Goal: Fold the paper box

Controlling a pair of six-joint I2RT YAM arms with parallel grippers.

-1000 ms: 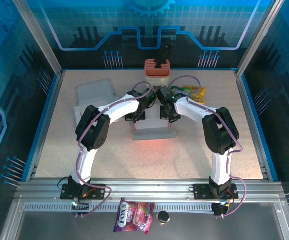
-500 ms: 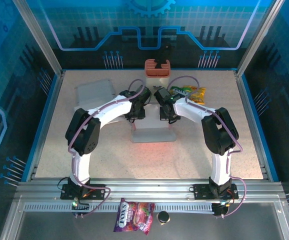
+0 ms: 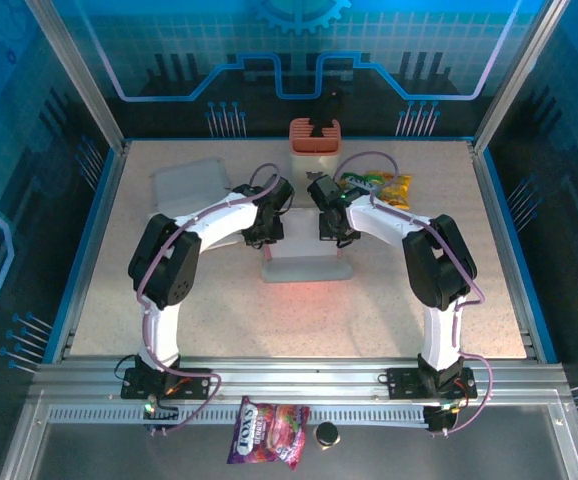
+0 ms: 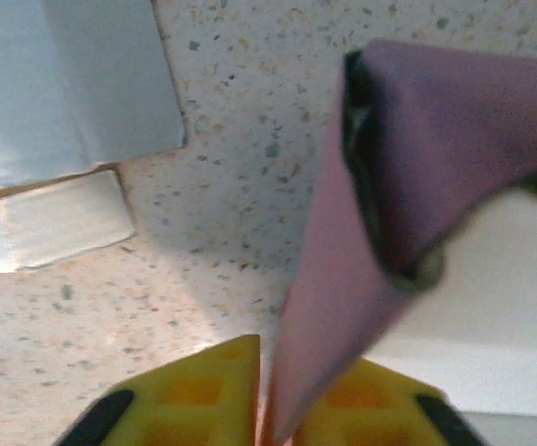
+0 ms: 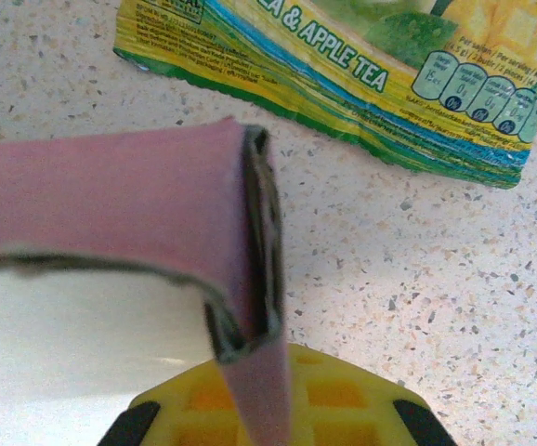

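The paper box (image 3: 307,264) lies mid-table, pale with pink side flaps standing up. My left gripper (image 3: 267,232) is at its left end and my right gripper (image 3: 331,228) at its right end. In the left wrist view the yellow fingers (image 4: 203,395) are closing on a pink flap (image 4: 343,279) that rises between them; my left gripper (image 4: 267,413) sits at the bottom edge. In the right wrist view my right gripper (image 5: 264,404) is shut on the other pink flap (image 5: 157,195), folded over at the box's corner above the white inside.
Flat pale box blanks (image 3: 189,185) (image 4: 64,93) lie at the back left. An orange ribbed object (image 3: 315,135) stands at the back centre. Snack packets (image 3: 379,185), one a green tea packet (image 5: 361,65), lie just right of the right gripper. A candy bag (image 3: 269,432) rests on the front rail.
The left gripper opened briefly and is closing again on the flap. Its elbow swung outward to the left. The right arm has held still.
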